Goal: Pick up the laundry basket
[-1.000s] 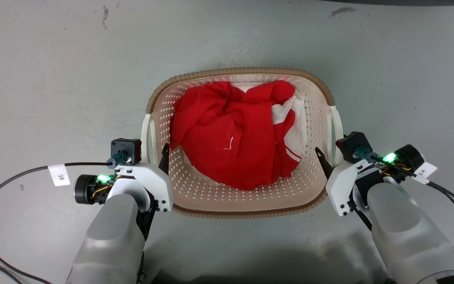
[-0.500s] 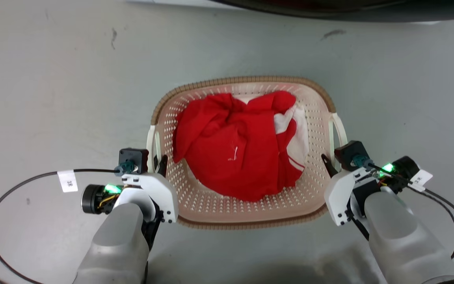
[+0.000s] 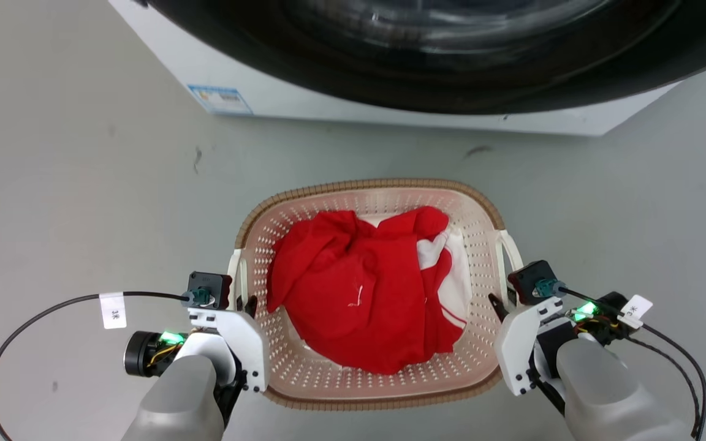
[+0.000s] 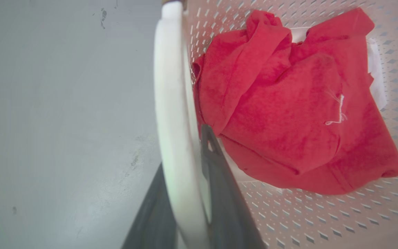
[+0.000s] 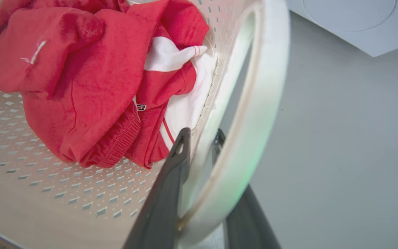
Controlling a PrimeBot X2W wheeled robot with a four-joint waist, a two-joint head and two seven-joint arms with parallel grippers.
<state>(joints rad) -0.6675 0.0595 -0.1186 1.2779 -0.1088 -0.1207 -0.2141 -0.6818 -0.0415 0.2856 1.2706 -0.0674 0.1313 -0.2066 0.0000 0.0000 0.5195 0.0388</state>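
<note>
The laundry basket [image 3: 366, 184] sits between the two arms, on the near side of the washing machine [image 3: 353, 113] and over the grey floor [image 3: 77, 196], with a crumpled red garment [image 3: 353, 294] filling its middle and a white cloth with red stripes [image 3: 462, 283] against its right wall. The left gripper [image 3: 246, 304] has its jaws pinching the white left handle [image 4: 175, 131], one dark finger inside the perforated wall and one outside. The right gripper [image 3: 500, 304] pinches the right handle [image 5: 257, 114] likewise; whether the basket touches the floor cannot be told.
</note>
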